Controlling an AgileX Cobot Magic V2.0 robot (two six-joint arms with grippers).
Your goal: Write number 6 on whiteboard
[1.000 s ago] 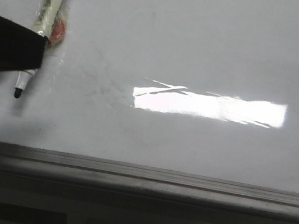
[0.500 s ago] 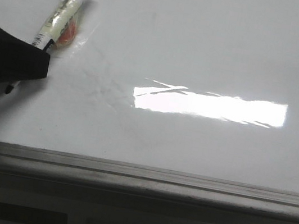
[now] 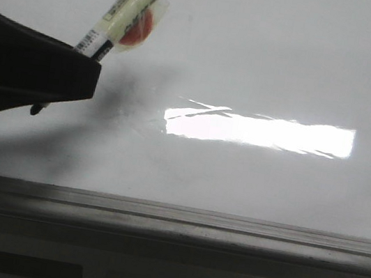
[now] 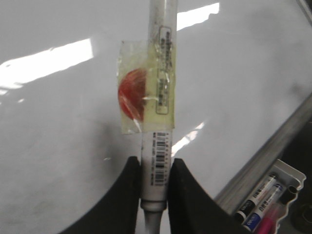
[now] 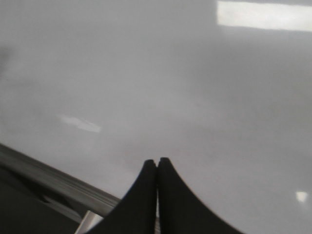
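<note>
The whiteboard (image 3: 268, 60) fills the front view, glossy white with a bright rectangular reflection and faint grey smudges. No black stroke of the number 6 shows on it. My left gripper (image 3: 91, 67) comes in from the left and is shut on a white marker (image 3: 124, 16) with yellow tape and a red dot. The marker slants, and its black tip (image 3: 35, 110) is held up off the board. In the left wrist view the jaws clamp the marker's (image 4: 156, 161) barcoded barrel. My right gripper (image 5: 157, 163) is shut and empty over the whiteboard (image 5: 146, 73), out of the front view.
A grey metal edge rail (image 3: 173, 218) runs along the board's near edge. A tray (image 4: 287, 173) holding several spare markers (image 4: 258, 195) sits beyond the rail, seen in the left wrist view. The rail also shows in the right wrist view (image 5: 48, 178).
My left gripper has moved right with the marker. The marker has tilted further, its cap end swinging up and right out of the frame's top, and its tip now lies partly behind the gripper.
</note>
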